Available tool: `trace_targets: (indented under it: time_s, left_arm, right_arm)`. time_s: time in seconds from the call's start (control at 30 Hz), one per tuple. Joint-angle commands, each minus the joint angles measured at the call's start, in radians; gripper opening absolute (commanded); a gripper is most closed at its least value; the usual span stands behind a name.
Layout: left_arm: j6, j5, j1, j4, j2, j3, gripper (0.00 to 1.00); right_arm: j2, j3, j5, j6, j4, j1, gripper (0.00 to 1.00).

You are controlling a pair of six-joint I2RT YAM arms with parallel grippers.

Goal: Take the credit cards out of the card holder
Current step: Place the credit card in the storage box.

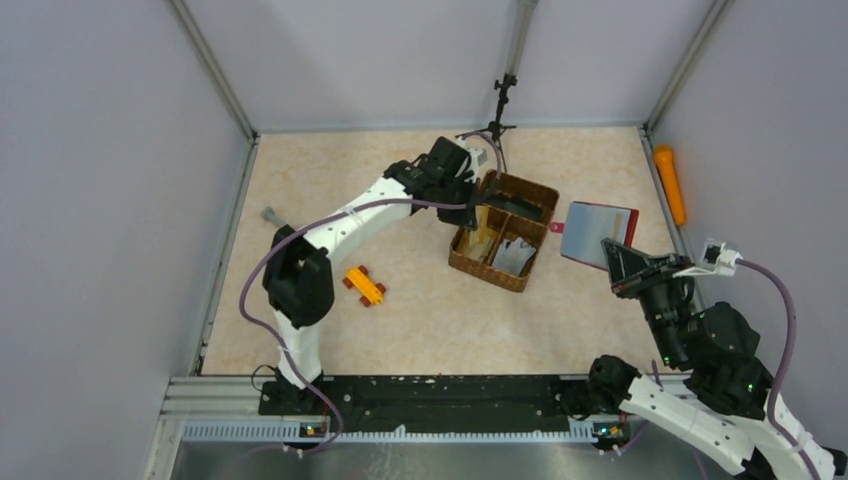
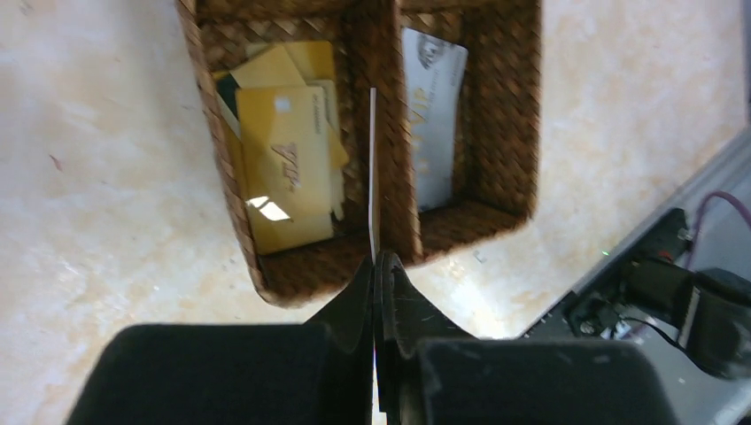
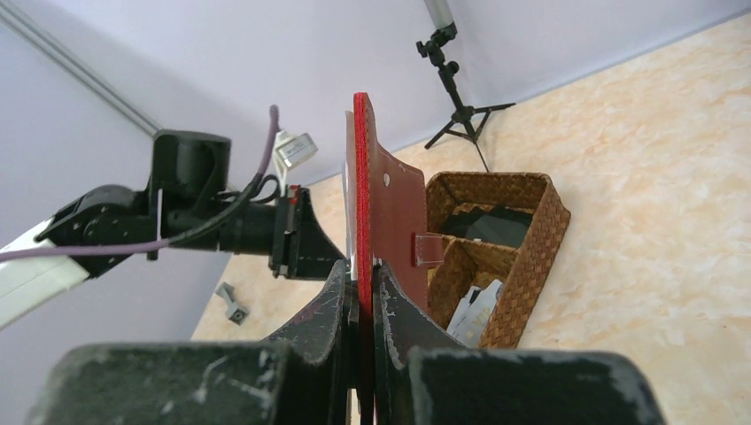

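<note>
The right gripper (image 3: pixel 361 282) is clamped on one edge of the red card holder (image 3: pixel 390 204), holding it upright off the table (image 1: pixel 430 320), just beside the basket (image 1: pixel 487 272). Pinched so narrowly, it may pivot or slip, and I cannot tell whether any cards are inside. The left gripper (image 2: pixel 375 266) is closed on a thin card (image 2: pixel 373 159), edge-on right over the basket's divider (image 2: pixel 396 177), with gold cards (image 2: pixel 283 168) on one side and a silver card (image 2: pixel 434 115) on the other. Released there, it could strike the wicker and tip either way. Plain grey walls (image 1: pixel 100 200) enclose the pale marbled tabletop, and an orange toy block (image 1: pixel 365 285) lies well apart.
</note>
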Motion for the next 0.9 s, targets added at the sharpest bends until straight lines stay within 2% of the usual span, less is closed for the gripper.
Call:
trace_targets:
  time_s: [0.0,0.13,0.33,0.43,0.5,0.6,0.73,0.87]
  left_arm:
    - [0.095,-0.108,0.004,-0.21,0.129,0.202,0.0]
    - [0.109,-0.071,0.019,-0.305,0.272,0.363,0.0]
    - [0.079,0.05,0.061,-0.31,0.341,0.406,0.0]
    - [0.07,0.078,0.076,-0.316,0.342,0.411,0.19]
    - [0.081,0.081,0.079,-0.316,0.31,0.395,0.3]
    - [0.092,0.068,0.079,-0.292,0.222,0.327,0.41]
    - [0.079,0.033,0.079,-0.239,0.058,0.194,0.48]
    - [0.036,0.059,0.078,-0.087,-0.15,-0.027,0.58]
  right_arm:
    - [0.017,0.008,0.001,-0.066,0.054,-0.002,0.0]
    - [0.04,0.001,0.005,-0.097,0.08,-0.002,0.0]
    - [0.058,-0.015,0.014,-0.11,0.11,-0.001,0.0]
    - [0.064,-0.032,0.0,-0.102,0.137,-0.002,0.0]
    - [0.076,-0.035,-0.011,-0.092,0.14,-0.002,0.0]
    - [0.099,-0.036,-0.035,-0.07,0.137,-0.001,0.0]
    - [0.114,-0.054,-0.081,-0.022,0.148,-0.001,0.0]
    - [0.14,-0.077,-0.168,0.04,0.181,-0.001,0.0]
